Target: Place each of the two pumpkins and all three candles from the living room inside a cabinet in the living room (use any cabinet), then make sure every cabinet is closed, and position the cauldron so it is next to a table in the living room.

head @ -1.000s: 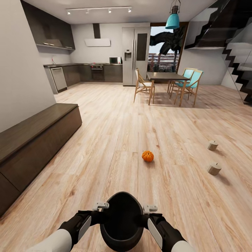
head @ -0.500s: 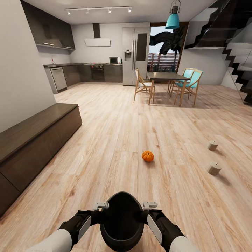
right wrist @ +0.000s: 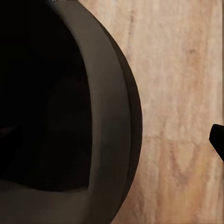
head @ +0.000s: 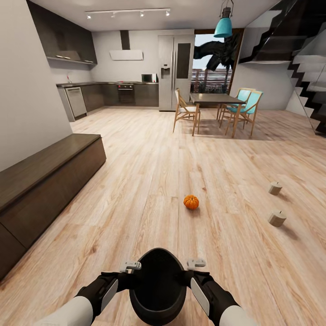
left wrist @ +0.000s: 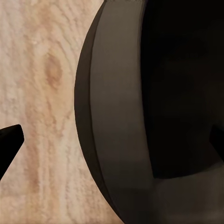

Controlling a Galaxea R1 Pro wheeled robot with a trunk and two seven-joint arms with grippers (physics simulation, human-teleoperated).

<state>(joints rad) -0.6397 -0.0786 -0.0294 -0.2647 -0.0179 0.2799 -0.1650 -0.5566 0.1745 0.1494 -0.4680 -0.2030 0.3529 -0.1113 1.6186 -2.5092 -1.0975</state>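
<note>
nothing moved since before: both grippers' jaws spread astride the cauldron (head: pixel 157 285), pumpkin (head: pixel 191 202) ahead

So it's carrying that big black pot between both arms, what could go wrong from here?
The round black cauldron seems held at its rim from both sides; uneven arm motion might tip or drop it. It also hides the floor just ahead, and the small orange pumpkin lies close in front, so rolling forward could knock it away.

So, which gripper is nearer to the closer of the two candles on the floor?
Right. The right gripper, at the cauldron's right rim, sits nearer the closer candle; the left gripper is across the cauldron, farther away.
</note>
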